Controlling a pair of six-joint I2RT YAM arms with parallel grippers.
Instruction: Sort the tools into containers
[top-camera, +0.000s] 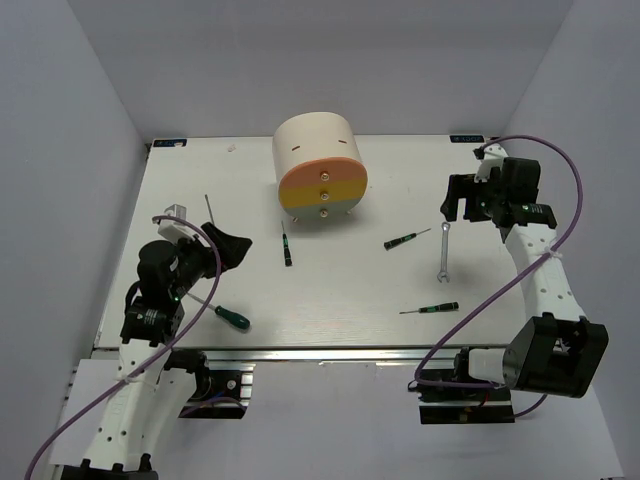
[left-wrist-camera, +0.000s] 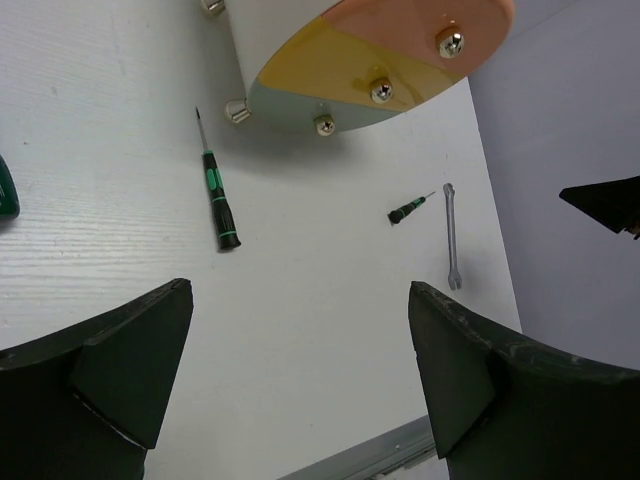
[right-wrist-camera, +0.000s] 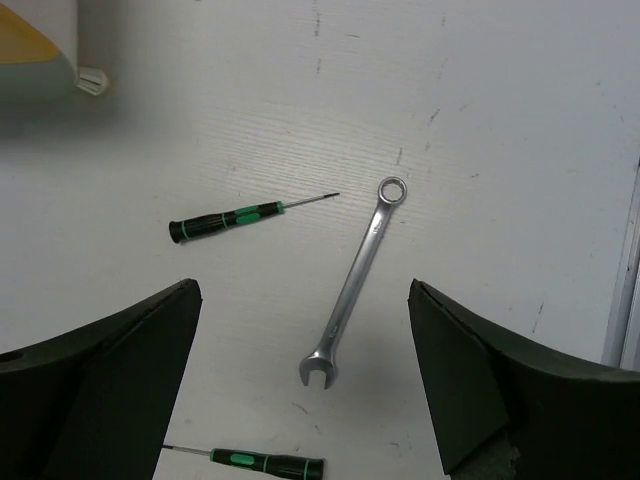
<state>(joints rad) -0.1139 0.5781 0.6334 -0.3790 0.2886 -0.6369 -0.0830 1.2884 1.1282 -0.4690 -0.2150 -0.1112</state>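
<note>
Left fingers (left-wrist-camera: 300, 380) released, empty, above the tabletop's (top-camera: 340, 310) near-left corner; right fingers (right-wrist-camera: 305, 390) released, empty, over the spanner (right-wrist-camera: 355, 282) near the right edge. Screwdrivers (top-camera: 287, 249) scattered mid-tabletop; drawers (top-camera: 322, 188) near the far edge.

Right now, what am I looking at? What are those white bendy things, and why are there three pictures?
The white bendy things are two robot arms bolted to a table. One picture looks down from above. The other two come from little cameras on each arm's wrist, so the dark shapes at the bottom are that arm's own fingers.

The left end effector and the right end effector are both open and hold nothing.

On the table stands a cream round cabinet with orange, yellow and grey-green drawers. Around it lie tools: a silver spanner, three thin screwdrivers, a bigger green-handled screwdriver and another like it. The purple loops are cables.

The robot should put the tools in the drawers.
</note>
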